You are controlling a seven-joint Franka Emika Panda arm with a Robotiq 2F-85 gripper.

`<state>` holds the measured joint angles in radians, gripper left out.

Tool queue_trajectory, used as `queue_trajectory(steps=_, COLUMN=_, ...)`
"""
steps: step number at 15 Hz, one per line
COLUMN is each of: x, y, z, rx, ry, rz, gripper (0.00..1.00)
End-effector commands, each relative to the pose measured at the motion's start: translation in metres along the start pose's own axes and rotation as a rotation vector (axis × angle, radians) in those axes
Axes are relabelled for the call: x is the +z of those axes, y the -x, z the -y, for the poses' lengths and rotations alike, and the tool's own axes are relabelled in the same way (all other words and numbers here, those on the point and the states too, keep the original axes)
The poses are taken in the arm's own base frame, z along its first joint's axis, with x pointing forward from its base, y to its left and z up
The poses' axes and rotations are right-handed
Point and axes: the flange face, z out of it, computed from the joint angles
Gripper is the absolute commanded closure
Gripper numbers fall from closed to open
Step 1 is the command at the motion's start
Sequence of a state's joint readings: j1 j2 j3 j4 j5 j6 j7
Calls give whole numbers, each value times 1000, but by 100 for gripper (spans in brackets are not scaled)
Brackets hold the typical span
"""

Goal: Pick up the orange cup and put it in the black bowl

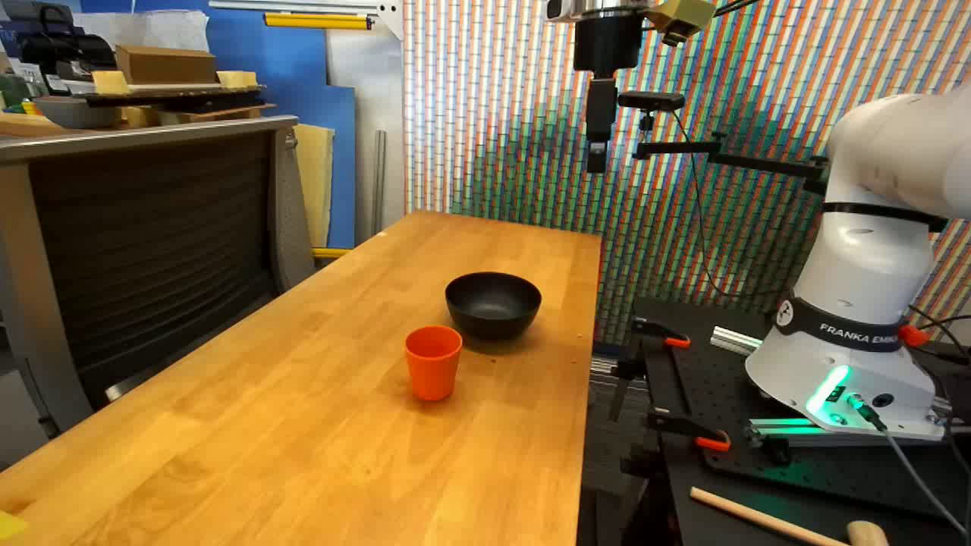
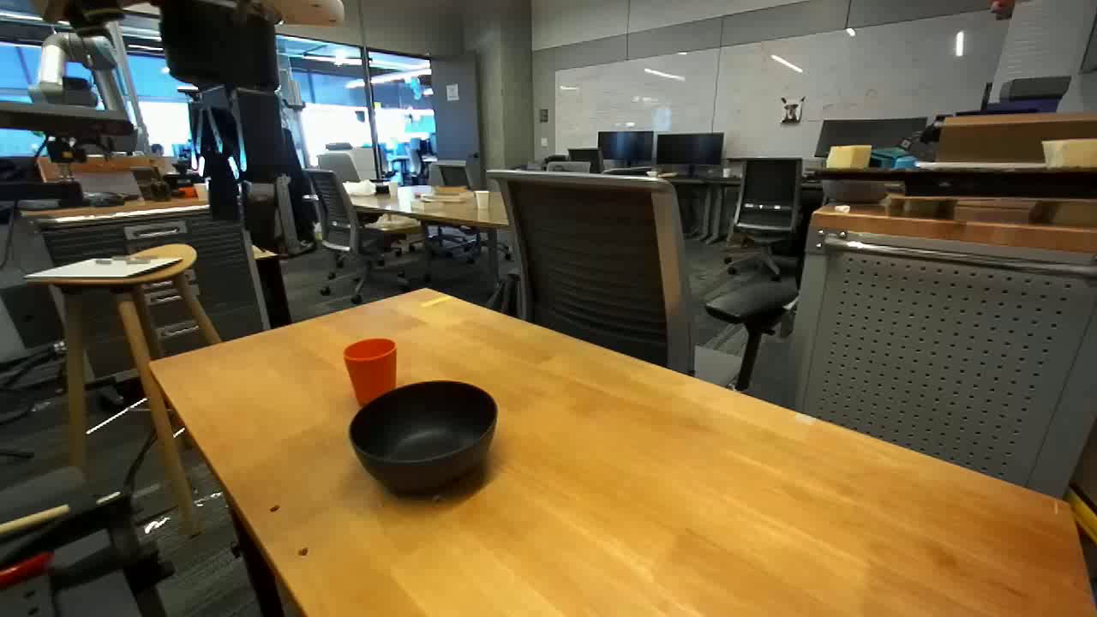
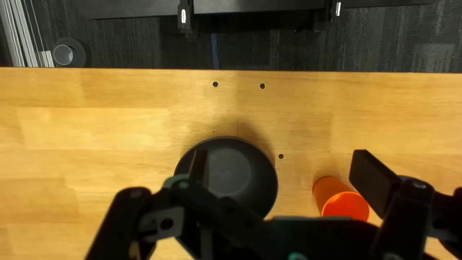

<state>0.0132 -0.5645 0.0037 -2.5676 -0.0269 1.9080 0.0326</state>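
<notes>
Cup (image 1: 433, 365) stands near the bowl (image 1: 493, 305), for a short carry, I'd guess; the gripper (image 3: 280, 164) hangs spread, empty.

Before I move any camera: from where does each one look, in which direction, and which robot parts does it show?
In an exterior view: raised near one end of the wooden table, facing along it; part of the Franka arm and its Robotiq gripper show.
In an exterior view: near the opposite end, facing diagonally toward a whiteboard; the gripper shows at upper left.
Wrist view: carried by the arm, facing down at the table; open fingers show.
Both exterior views share the orange cup and black bowl.
</notes>
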Motion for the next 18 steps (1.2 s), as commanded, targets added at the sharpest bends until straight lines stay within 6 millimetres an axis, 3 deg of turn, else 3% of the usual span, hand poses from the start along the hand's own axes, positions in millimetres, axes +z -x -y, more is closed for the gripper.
queue_trajectory(steps=1, x=-1, y=0, z=0, rx=0, ry=0, rz=0, gripper=0)
queue_trajectory(steps=12, x=-2, y=0, z=0, rx=0, ry=0, rz=-3, gripper=0)
queue_trajectory(steps=18, x=12, y=-106, z=26, rx=59, ry=-11, rz=-126, gripper=0)
